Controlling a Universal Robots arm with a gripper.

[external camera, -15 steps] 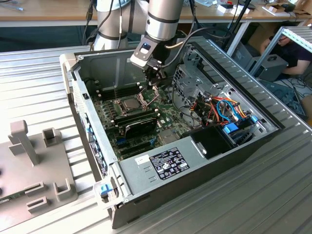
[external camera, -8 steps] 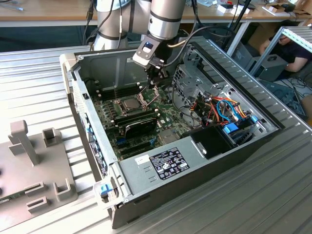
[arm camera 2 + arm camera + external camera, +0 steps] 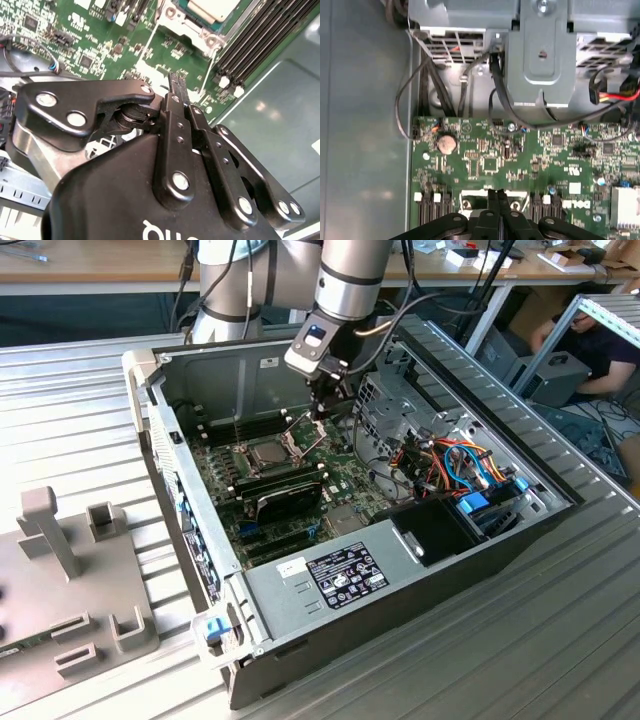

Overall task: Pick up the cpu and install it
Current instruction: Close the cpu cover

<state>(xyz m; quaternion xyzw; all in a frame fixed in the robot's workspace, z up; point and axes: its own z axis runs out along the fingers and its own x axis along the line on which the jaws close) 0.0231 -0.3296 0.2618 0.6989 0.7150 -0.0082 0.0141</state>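
The cpu (image 3: pixel 271 451) shows its flat silver-grey top in the socket in the middle of the green motherboard (image 3: pixel 345 480), inside the open computer case. In the second wrist view the cpu (image 3: pixel 212 7) lies within the metal socket frame (image 3: pixel 186 31). The hinged frame (image 3: pixel 304 427) stands tilted up at the socket's far side. My gripper (image 3: pixel 322 406) hangs just above that frame, a short way from the chip. In both wrist views its black fingers (image 3: pixel 176 87) are pressed together, and I see nothing between the fingertips (image 3: pixel 493 196).
Black memory modules (image 3: pixel 260 37) run beside the socket. A metal drive cage (image 3: pixel 395 405) with coloured cables (image 3: pixel 460 465) fills the case on the exterior view's right. A grey fixture (image 3: pixel 70 570) lies at the left, and a person sits at the far right.
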